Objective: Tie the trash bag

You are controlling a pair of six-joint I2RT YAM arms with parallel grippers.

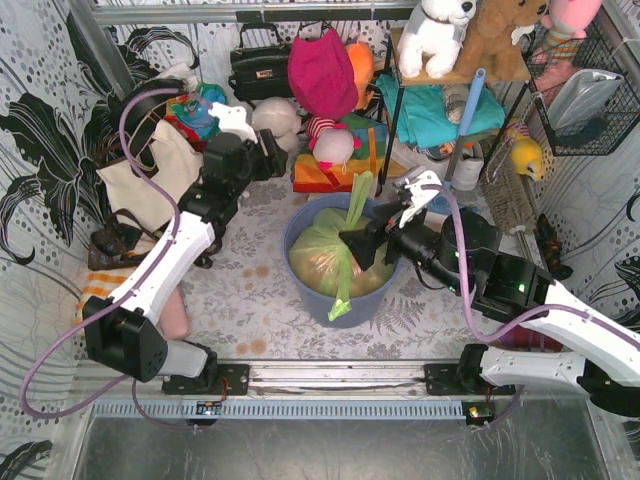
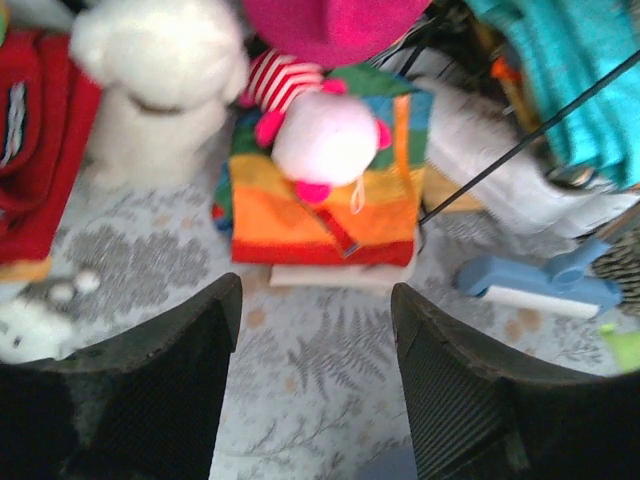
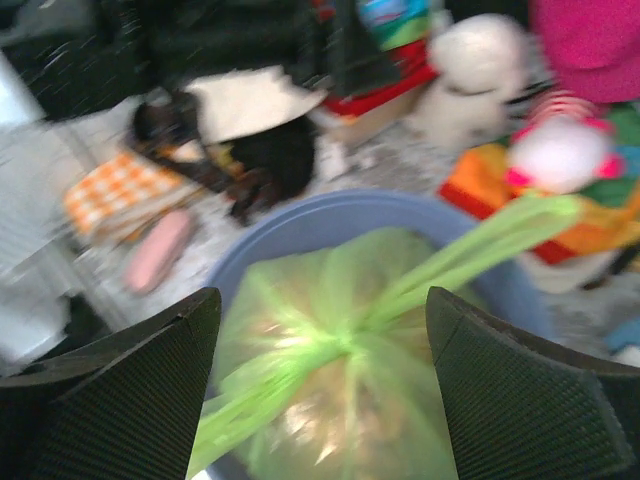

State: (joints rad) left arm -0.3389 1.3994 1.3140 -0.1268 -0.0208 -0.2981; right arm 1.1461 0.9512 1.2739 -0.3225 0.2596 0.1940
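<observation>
The light-green trash bag (image 1: 322, 252) sits in the round blue-grey bin (image 1: 296, 270), tan paper showing through. Its top is gathered at a knot-like cross (image 3: 352, 345); one twisted tail (image 1: 358, 198) stands up at the back, another (image 1: 342, 288) hangs over the bin's near rim. My right gripper (image 1: 362, 245) is open, just above the gathered middle, holding nothing; in the right wrist view (image 3: 325, 350) the bag lies between its fingers. My left gripper (image 1: 272, 150) is open and empty, just behind and left of the bin, over the patterned cloth (image 2: 310, 360).
Soft toys, a rainbow cushion (image 2: 325, 205), a pink hat (image 1: 322, 72), a black handbag (image 1: 260, 65) and a canvas tote (image 1: 150, 175) crowd the back. A blue-handled brush (image 2: 540, 285) lies right of the cushion. A wire shelf (image 1: 580, 90) stands at right.
</observation>
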